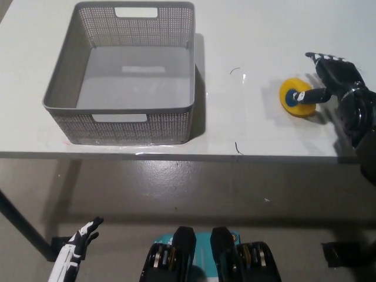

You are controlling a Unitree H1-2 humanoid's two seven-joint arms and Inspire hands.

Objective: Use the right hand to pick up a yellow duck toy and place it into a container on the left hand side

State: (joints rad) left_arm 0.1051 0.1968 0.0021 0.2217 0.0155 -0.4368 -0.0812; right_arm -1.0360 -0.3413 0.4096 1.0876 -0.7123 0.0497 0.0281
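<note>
Scene: white bench (247, 135) seen steeply from above, grey floor below its near edge.
Duck toy: yellow duck toy (295, 97) with a blue round patch, sits on the bench on the right side, well apart from the container.
Container: grey mesh basket (123, 120) on the left part of the bench, upright, cut-out handles on the near and far walls, nothing inside but a pale label on the bottom.
Right hand: black right hand (330, 82) over the bench at the right edge, just right of the duck toy; fingers apart, one finger lies across the toy's near-right side and touches it, the rest reach over the toy's far side.
Right hand hold: toy is on the bench, not lifted; fingers are spread and not clamped on it.
Left hand: white left hand (76, 249) low at the near left, below bench level over the floor, fingers loosely apart, holds nothing.
Marks: two small dark curved scratches (235, 71) on the bench between the basket and the toy, one far, one near the front edge.
Task state: duck toy outside the basket.
</note>
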